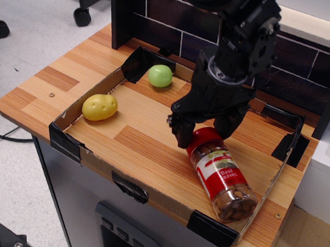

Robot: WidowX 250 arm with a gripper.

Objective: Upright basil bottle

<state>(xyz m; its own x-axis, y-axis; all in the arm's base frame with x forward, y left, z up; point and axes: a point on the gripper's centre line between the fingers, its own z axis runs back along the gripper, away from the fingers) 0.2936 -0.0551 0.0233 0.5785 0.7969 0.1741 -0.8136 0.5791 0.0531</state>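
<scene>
Left of centre: a yellow plastic potato (100, 107); a green round ball (160, 75) above it. Centre: black robot gripper (203, 132), jaws spread, straddling the red cap. Lower right: clear red-capped basil bottle (222, 175) lying sideways in the cardboard tray (106, 163).

— What do we have for the arm itself?

— We see a body that is black all over, matte to slightly glossy, built of chunky rounded housings stacked one on another.

— Any markings?

— None we can read. We do make out a pale grey ring around the wrist section, like a collar between two black segments.

— And the gripper (205, 130)?

— Black as well. We see two thick, blocky fingers (181, 131), squared at the tips, coming off a wide angular palm block.

— Cables or screws?

— We cannot pick any out; the dark surfaces swallow the detail, and the upper housing is cut off by the frame.
</scene>
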